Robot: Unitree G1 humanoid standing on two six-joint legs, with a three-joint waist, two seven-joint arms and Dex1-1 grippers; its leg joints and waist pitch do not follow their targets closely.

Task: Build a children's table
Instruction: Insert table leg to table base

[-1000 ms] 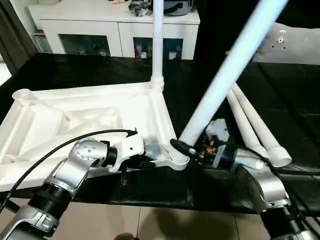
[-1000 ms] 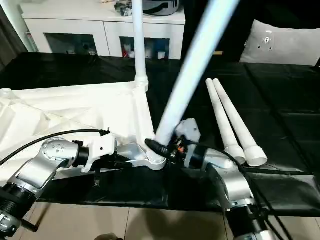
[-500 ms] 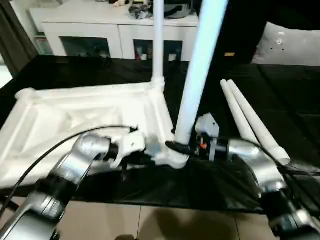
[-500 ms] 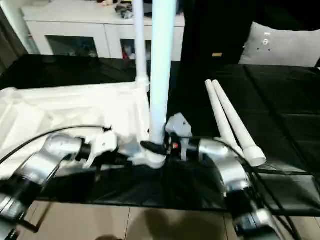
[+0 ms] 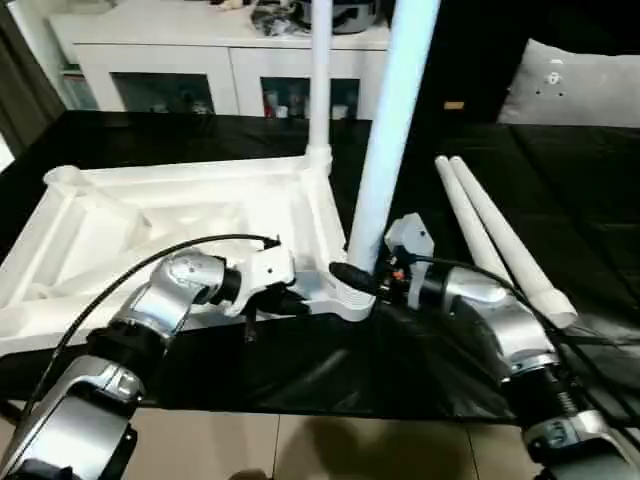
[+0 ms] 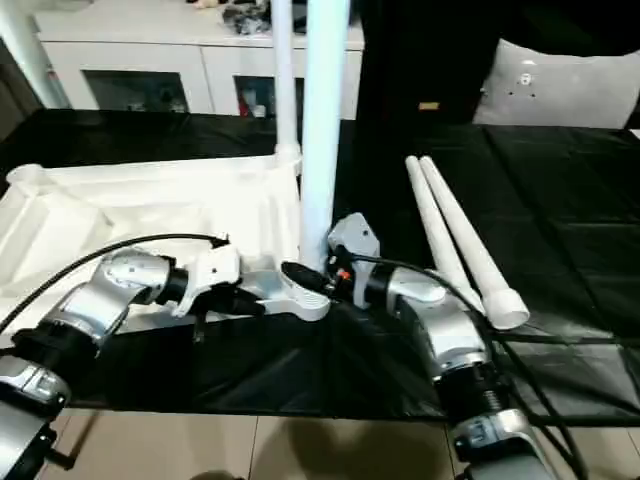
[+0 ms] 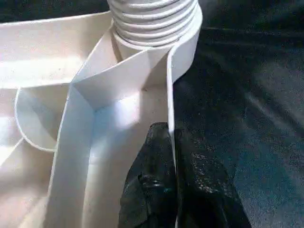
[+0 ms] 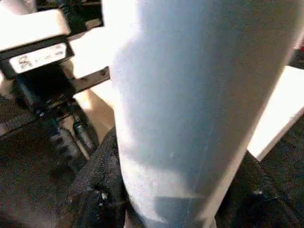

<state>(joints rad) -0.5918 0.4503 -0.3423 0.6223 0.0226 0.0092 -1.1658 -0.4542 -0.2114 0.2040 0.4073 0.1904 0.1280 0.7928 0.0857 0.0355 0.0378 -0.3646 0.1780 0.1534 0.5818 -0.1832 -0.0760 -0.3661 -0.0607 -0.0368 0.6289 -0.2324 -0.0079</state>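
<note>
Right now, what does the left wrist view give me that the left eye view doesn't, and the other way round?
Left wrist view: the left gripper up close, jaws clamped across the tabletop rim wall, just short of the ridged collar at the corner socket. Left eye view: the right gripper around the near leg, the far leg upright, two loose legs on the black cloth, the white cabinet. Both: the upturned tabletop's near corner.

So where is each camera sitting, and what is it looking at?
Left and right eye views: on the head, looking down over both silver forearms at the table top, standing leg and spare legs.
Left wrist view: along the left gripper, pinching the top's rim by the corner socket.
Right wrist view: along the right gripper, clamped round the held leg.
Shared: that leg and socket.
</note>
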